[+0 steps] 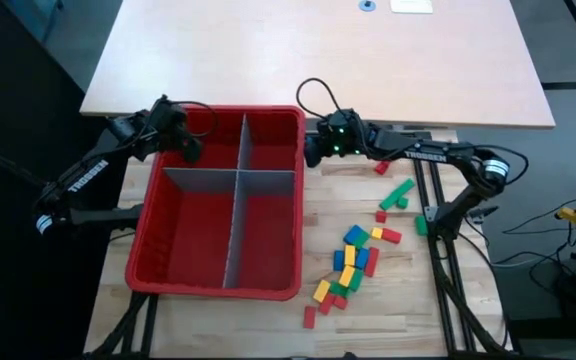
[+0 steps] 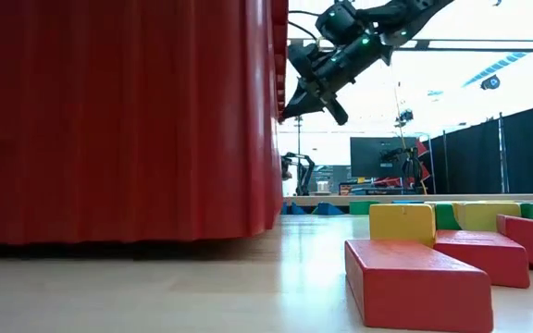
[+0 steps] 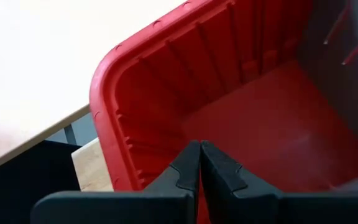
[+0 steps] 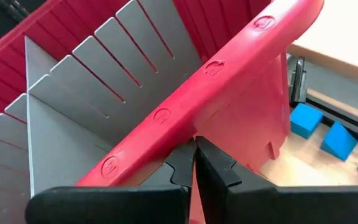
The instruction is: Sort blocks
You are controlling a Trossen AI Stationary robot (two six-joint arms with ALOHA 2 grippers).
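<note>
While blocks (image 1: 353, 262) lie beside the bin (image 1: 218, 283), right end effector (image 1: 311, 150) closed empty at its rim, left end effector (image 1: 190, 146) closed

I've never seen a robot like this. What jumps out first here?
The big red bin, split into four compartments by grey dividers, sits mid-table and looks empty. Coloured blocks lie scattered to its right. The left gripper and right gripper, both shut, hang at the bin's far corners.
</note>
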